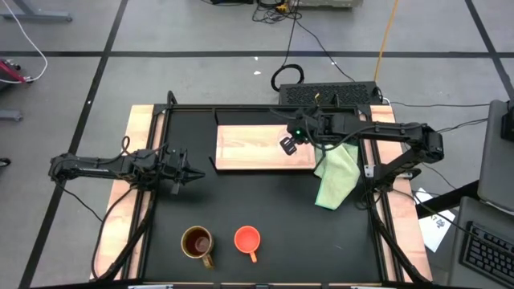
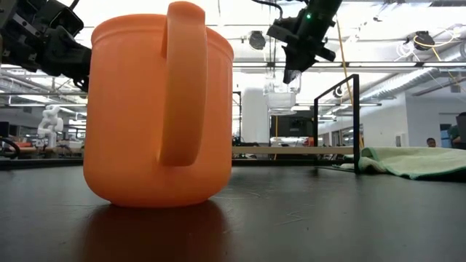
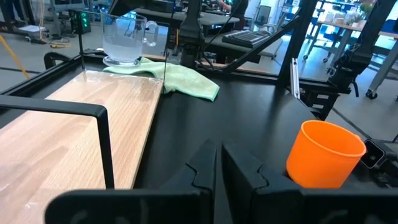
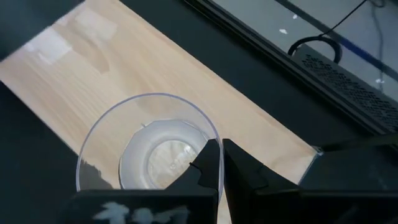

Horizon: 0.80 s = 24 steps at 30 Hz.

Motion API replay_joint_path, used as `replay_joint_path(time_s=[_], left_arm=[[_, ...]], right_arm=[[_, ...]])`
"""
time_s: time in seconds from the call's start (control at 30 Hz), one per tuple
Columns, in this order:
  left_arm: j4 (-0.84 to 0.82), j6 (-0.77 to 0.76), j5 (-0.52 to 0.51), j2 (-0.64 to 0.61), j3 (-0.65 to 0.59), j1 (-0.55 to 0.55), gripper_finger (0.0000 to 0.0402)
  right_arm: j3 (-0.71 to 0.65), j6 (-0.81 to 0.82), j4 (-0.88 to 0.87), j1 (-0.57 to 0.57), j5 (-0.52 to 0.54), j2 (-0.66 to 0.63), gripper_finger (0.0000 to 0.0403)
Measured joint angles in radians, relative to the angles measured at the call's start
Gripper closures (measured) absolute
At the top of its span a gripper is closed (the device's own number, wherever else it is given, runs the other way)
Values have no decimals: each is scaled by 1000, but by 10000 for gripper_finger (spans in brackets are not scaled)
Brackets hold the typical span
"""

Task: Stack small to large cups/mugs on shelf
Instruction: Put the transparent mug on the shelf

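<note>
The tiny clear glass cup (image 4: 149, 149) hangs in my right gripper (image 4: 217, 163) above the right end of the light-wood shelf (image 1: 257, 148); it also shows in the low view (image 2: 280, 98) and the left wrist view (image 3: 124, 38). The orange cup (image 1: 247, 239) and the brown glossy mug (image 1: 197, 242) stand upright on their bases on the black table near its front edge. My left gripper (image 1: 186, 170) is shut and empty, left of the shelf, above the table. My right gripper pinches the glass cup's wall at the rim (image 4: 214, 138), one finger inside the cup and one outside. The fingers come from above, pointing down. The cup hangs upright, mouth up, lifted clear above the shelf (image 2: 280, 149).
A pale green cloth (image 1: 337, 178) lies crumpled just right of the shelf. A dark frame (image 1: 241, 107) runs around the table, with posts at the back. Bare black table lies between the shelf and the two front cups.
</note>
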Motion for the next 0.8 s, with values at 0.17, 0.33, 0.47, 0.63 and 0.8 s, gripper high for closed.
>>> replay_joint_path(time_s=[0.17,0.33,0.47,0.63,0.8], left_arm=[[0,3,0,0,0,0,376],[-1,2,1,0,0,0,376],[-1,2,1,0,0,0,376],[-1,2,1,0,0,0,376],[0,2,1,0,0,0,376]], right_arm=[[-33,0,22,8,31,0,403],[-74,0,84,8,29,0,403],[-101,-4,102,8,26,1,403],[-128,-41,125,13,26,1,403],[-138,-152,158,21,19,1,403]])
